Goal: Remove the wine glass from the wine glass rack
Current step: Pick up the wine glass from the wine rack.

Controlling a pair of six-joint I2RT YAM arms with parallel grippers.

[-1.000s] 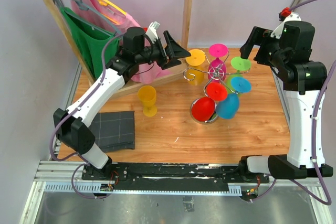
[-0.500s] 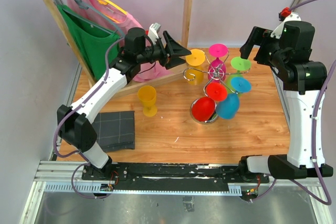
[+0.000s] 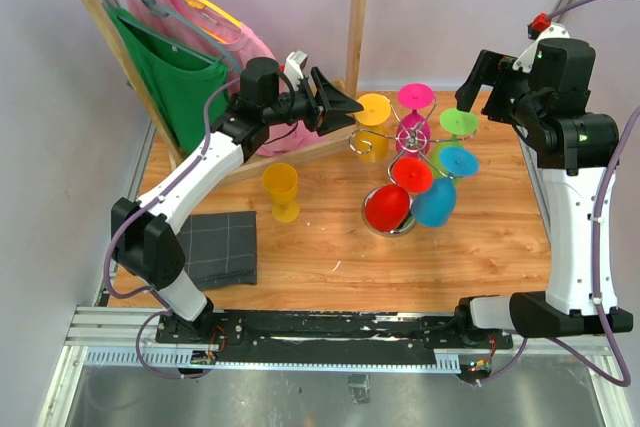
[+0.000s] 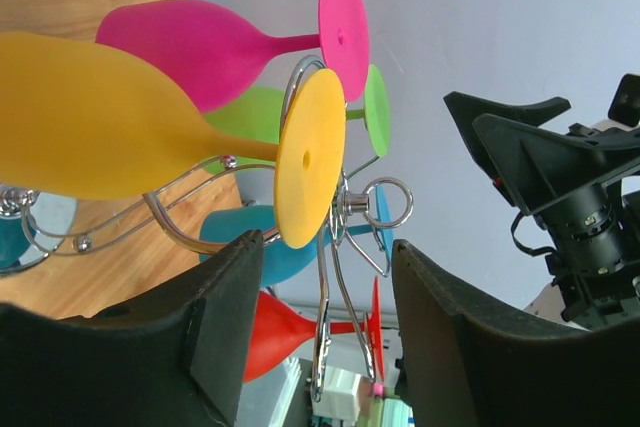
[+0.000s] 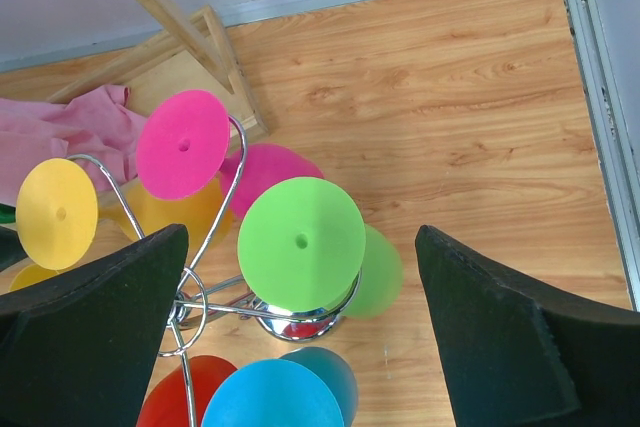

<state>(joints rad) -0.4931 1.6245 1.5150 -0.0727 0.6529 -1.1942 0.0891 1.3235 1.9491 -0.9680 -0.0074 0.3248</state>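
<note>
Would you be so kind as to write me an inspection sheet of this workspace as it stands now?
Surface: wooden table, no spills seen.
Job's things: wine glass rack upright, with yellow glass, pink glass, green glass, blue glass and red glass hanging on it.
Clutter: standing yellow glass on the table; dark folded cloth; wooden clothes rack with green garment and pink garment.
Grippers: left gripper open, close to the yellow glass's foot; right gripper open, above the green glass.
Cables: left purple cable and right purple cable run along the arms.
Surroundings: pale wall; metal rail.
</note>
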